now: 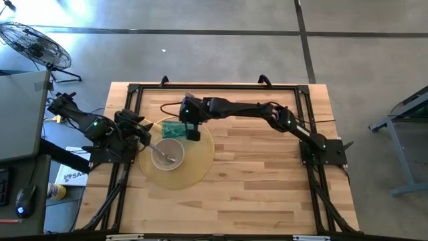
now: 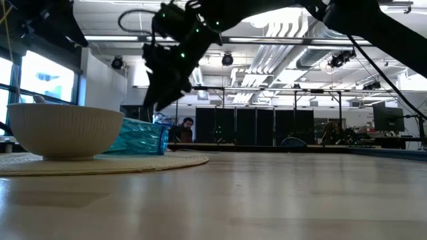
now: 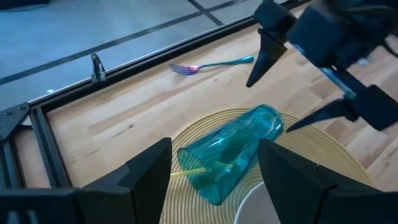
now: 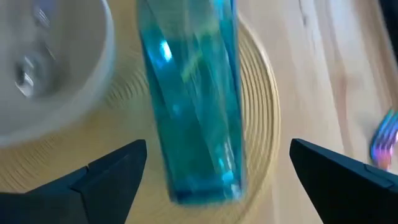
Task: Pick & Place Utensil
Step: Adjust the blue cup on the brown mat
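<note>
Hovering just above a blue tumbler (image 1: 173,130) lying on its side on the round woven placemat (image 1: 198,164), the right end effector (image 1: 192,132) has its fingers spread wide on either side of the glass and grips nothing. Beside the tumbler on the mat stands a white bowl (image 1: 167,152) with a spoon (image 1: 160,149) in it, and an iridescent fork (image 3: 211,65) lies on the bare wooden table (image 1: 267,174) beyond the mat, near the black frame. At the mat's left edge, the left end effector (image 1: 142,133) is partly open and empty.
</note>
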